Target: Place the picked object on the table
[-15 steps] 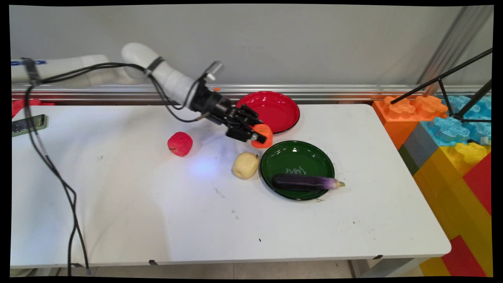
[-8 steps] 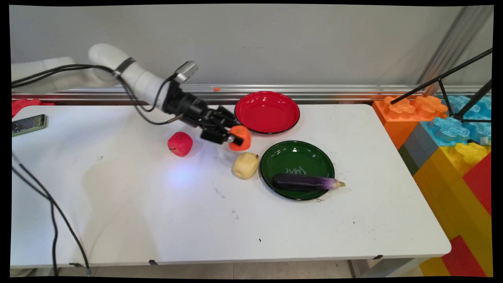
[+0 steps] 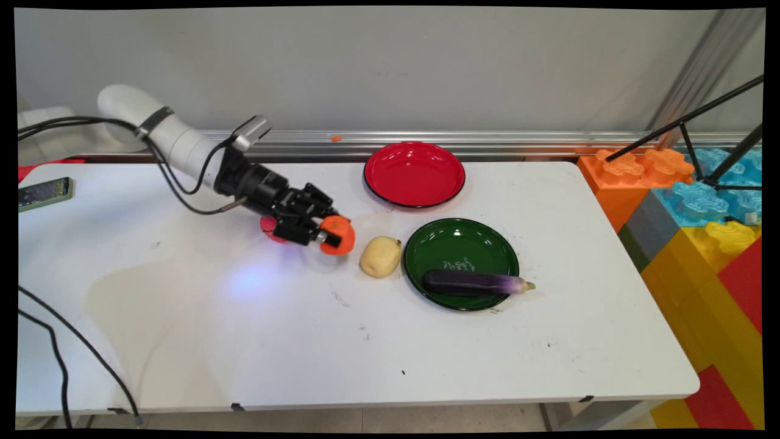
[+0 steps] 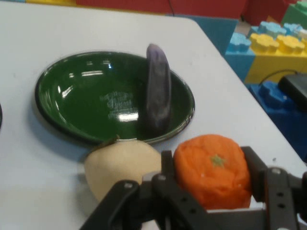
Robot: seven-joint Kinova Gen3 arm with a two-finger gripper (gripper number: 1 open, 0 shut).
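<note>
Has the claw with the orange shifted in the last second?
Yes. The claw carrying the orange moved left, away from the red plate, toward the red apple.

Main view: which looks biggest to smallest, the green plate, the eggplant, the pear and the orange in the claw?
1. Green plate
2. Eggplant
3. Pear and orange: they look alike, and the gripper hides part of the orange.

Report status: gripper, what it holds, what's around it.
Gripper shut on orange fruit. Pear just beside it, apart. Red apple mostly hidden behind the hand. Eggplant on green plate.
</note>
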